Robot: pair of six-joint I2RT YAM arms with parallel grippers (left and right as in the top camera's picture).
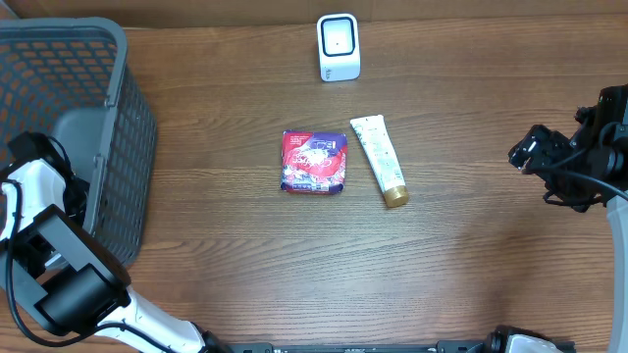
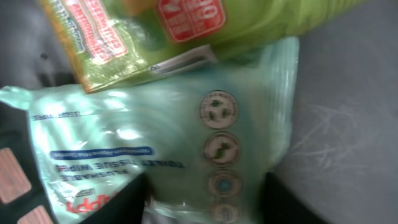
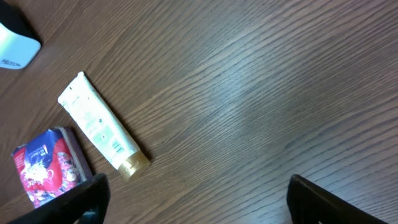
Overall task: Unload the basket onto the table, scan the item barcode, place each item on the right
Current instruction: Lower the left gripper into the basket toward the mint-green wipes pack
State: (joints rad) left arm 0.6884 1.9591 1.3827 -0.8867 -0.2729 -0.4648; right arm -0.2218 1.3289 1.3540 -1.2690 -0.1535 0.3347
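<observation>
Reaching for an item: the left arm [image 1: 59,265] bends down into the grey basket [image 1: 128,118], and the right arm [image 1: 589,147] is held at the side of the tabletop [image 1: 471,255].
The left hand [image 2: 205,202] points down at a pale green pack of wet wipes [image 2: 155,130] lying in the basket. Its dark fingers [image 2: 124,202] stand on either side of the pack's lower edge, and I cannot tell if they pinch it. A yellow-green bag [image 2: 249,25] with a red label lies partly over the pack. The right hand [image 3: 199,199] hovers above bare wood, fingers spread wide, nothing between them. In the middle of the tabletop lie a red and purple packet [image 1: 315,162] and, just beside it, a white tube [image 1: 378,160] with a gold cap. The white barcode scanner [image 1: 339,46] stands near the far edge.
</observation>
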